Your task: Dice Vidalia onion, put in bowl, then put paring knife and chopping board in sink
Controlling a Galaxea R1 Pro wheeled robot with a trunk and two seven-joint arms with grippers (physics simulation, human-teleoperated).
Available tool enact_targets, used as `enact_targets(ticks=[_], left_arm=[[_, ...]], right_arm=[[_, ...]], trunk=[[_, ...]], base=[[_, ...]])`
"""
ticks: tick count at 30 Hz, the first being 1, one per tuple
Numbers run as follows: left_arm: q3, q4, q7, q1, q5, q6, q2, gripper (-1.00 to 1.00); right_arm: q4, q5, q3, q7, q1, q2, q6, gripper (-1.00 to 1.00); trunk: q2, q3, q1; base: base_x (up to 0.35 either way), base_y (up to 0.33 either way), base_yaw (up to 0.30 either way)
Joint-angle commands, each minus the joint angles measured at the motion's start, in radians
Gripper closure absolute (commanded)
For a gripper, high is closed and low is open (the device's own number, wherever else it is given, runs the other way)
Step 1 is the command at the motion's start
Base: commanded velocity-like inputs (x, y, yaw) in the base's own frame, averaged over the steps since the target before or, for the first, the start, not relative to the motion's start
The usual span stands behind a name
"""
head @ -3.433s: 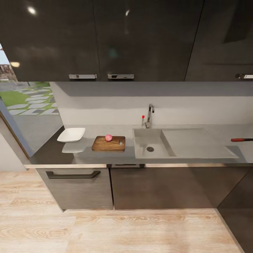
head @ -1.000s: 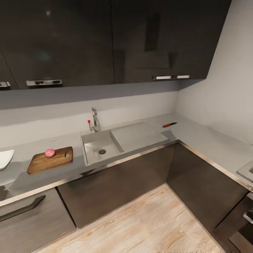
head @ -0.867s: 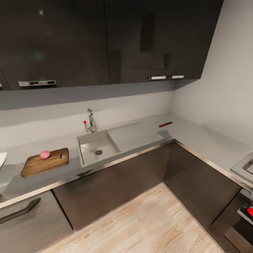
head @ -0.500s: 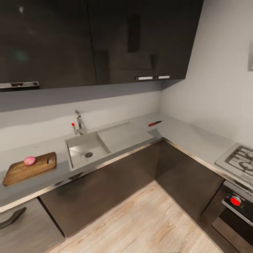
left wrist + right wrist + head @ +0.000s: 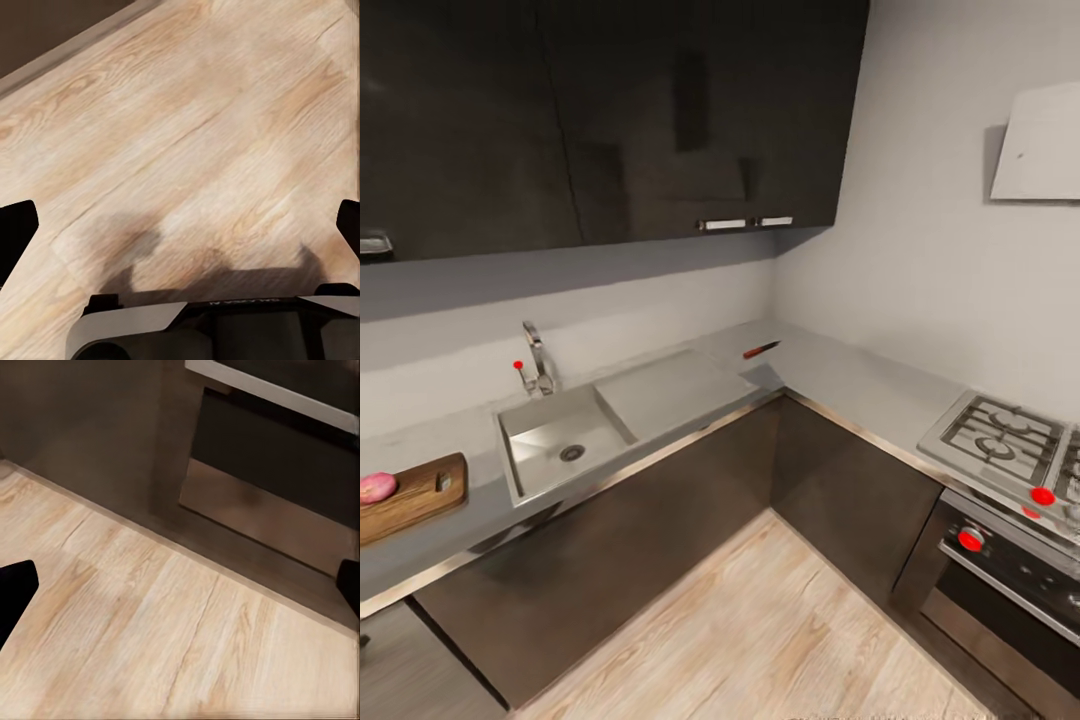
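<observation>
Head view of an L-shaped kitchen corner. The sink (image 5: 555,450) is set into the countertop (image 5: 830,375), its basin holding only the round drain, with the flat drainboard on the side toward the corner and the tap (image 5: 538,355) with a red knob behind the basin. On the side of the sink away from the corner lies the board (image 5: 410,495), cut by the picture's edge; the onion (image 5: 375,487) rests on top of it, apart from the slot hole. Beyond the drainboard, near the corner and close to the wall, the knife (image 5: 760,350) lies flat on the countertop, well apart from the sink basin. Farther round the corner from the sink stand a hob (image 5: 1005,440) and, beneath it, an oven (image 5: 1000,570) with red knobs.

Wrist views: the left gripper (image 5: 180,225) and the right gripper (image 5: 180,585) each hang over the wooden floor (image 5: 760,640), fingertips spread wide to the picture's edges, holding nothing.
</observation>
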Motion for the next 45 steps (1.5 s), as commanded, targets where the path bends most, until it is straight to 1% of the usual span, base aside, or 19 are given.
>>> enact_targets(ticks=[1,6,9,15,33,35,37,38,40,41,43,44,45], left_arm=[[-0.004,0.001,-0.003,-0.001,0.011,-0.003,0.0,-1.0],[-0.003,0.001,-0.003,-0.001,0.011,-0.003,0.0,-1.0],[-0.004,0.001,-0.003,-0.001,0.011,-0.003,0.0,-1.0],[-0.003,0.0,-0.003,-0.001,0.011,-0.003,0.0,-1.0],[-0.004,0.0,-0.003,-0.001,0.011,-0.003,0.0,-1.0],[-0.004,0.0,-0.003,-0.001,0.01,-0.004,0.0,-1.0],[-0.004,0.0,-0.004,-0.001,0.01,-0.004,0.0,-1.0],[-0.004,0.0,-0.004,-0.001,0.01,-0.004,0.0,-1.0],[-0.004,0.0,-0.004,-0.001,0.01,-0.004,0.0,-1.0],[-0.004,0.0,-0.004,-0.001,0.01,-0.004,0.0,-1.0],[-0.004,0.0,-0.004,-0.001,0.01,-0.004,0.0,-1.0],[-0.004,0.0,-0.004,-0.001,0.01,-0.004,0.0,-1.0],[-0.004,0.0,-0.004,-0.001,0.01,-0.004,0.0,-1.0]], right_arm=[[-0.001,-0.009,0.002,0.0,0.0,0.0,-0.004,-1.0],[-0.001,-0.009,0.002,0.0,0.0,0.0,-0.004,-1.0],[-0.001,-0.008,0.003,0.0,0.0,0.0,-0.004,-1.0],[-0.001,-0.002,0.007,0.009,0.0,-0.001,-0.005,-1.0],[-0.001,-0.003,0.009,0.009,0.0,0.0,-0.004,-1.0],[-0.04,0.003,0.012,0.0,-0.009,-0.005,0.016,-1.0],[-0.084,0.011,0.012,-0.006,-0.039,-0.006,0.06,-1.0],[-0.115,0.02,0.012,-0.013,-0.069,-0.006,0.115,-1.0],[-0.18,0.047,0.012,-0.034,-0.149,-0.006,0.27,-1.0],[-0.196,0.055,0.012,-0.041,-0.173,-0.006,0.312,-1.0],[-0.243,0.083,0.014,-0.063,-0.274,-0.004,0.461,-1.0],[-0.251,0.089,0.014,-0.066,-0.301,-0.004,0.492,-1.0],[-0.261,0.098,0.019,-0.072,-0.36,-0.003,0.545,-1.0]], trunk=[[-0.002,-0.002,0.001],[-0.002,0.0,0.001],[-0.002,0.0,0.001],[-0.002,0.0,0.001],[-0.002,0.0,0.001],[-0.002,0.0,0.001],[-0.002,0.0,0.001],[-0.002,0.0,0.001],[-0.002,0.0,0.001],[-0.002,0.0,0.001],[-0.002,0.0,0.001],[-0.002,0.0,0.001],[-0.002,0.0,0.001]], base=[[0.0,0.0,-0.259],[0.0,0.0,-0.247],[0.0,0.0,-0.082],[0.0,0.0,-0.015],[0.0,0.0,0.0],[0.0,0.0,0.0],[0.0,0.0,0.0],[0.0,0.0,0.0],[0.0,0.0,0.0],[0.0,0.0,0.0],[0.0,0.0,0.0],[0.0,0.0,0.0],[0.0,0.0,0.0]])
